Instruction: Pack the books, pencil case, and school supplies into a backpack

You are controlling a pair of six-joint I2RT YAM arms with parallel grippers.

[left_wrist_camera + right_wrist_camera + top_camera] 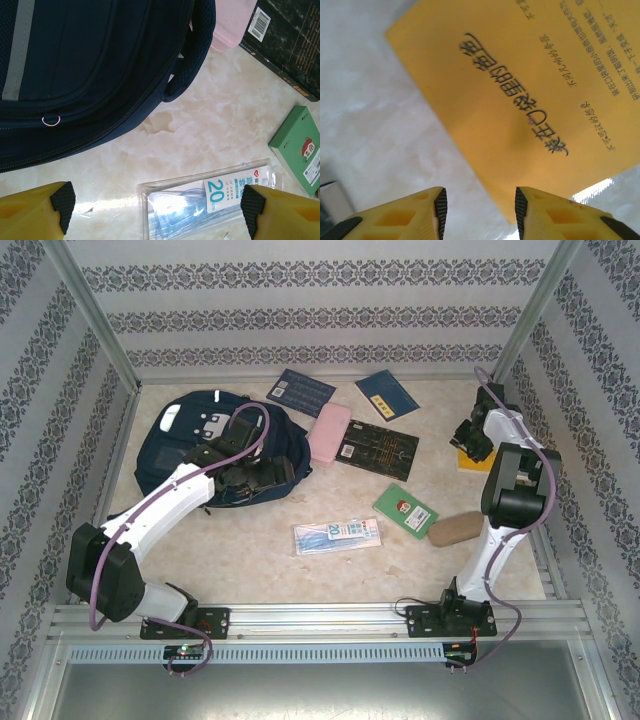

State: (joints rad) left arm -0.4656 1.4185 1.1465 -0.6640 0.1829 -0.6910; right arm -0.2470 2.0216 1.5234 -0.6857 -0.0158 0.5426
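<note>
School supplies packet (200,202) reads "20cm".

Place: a lab's robot test cell.
Walls: patterned panels (300,315) close three sides around me.
Frame: aluminium posts (95,315) at the corners.
Surface: marble-look table (250,560).
Mount: my two bases (185,622) bolted to a metal rail (320,615) at the near edge.

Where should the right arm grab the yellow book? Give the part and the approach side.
The yellow book lies flat and thin on the table, so its faces cannot be pinched. Probably take the corner pointing at the right end effector, coming low from that side, one finger under the edge.
</note>
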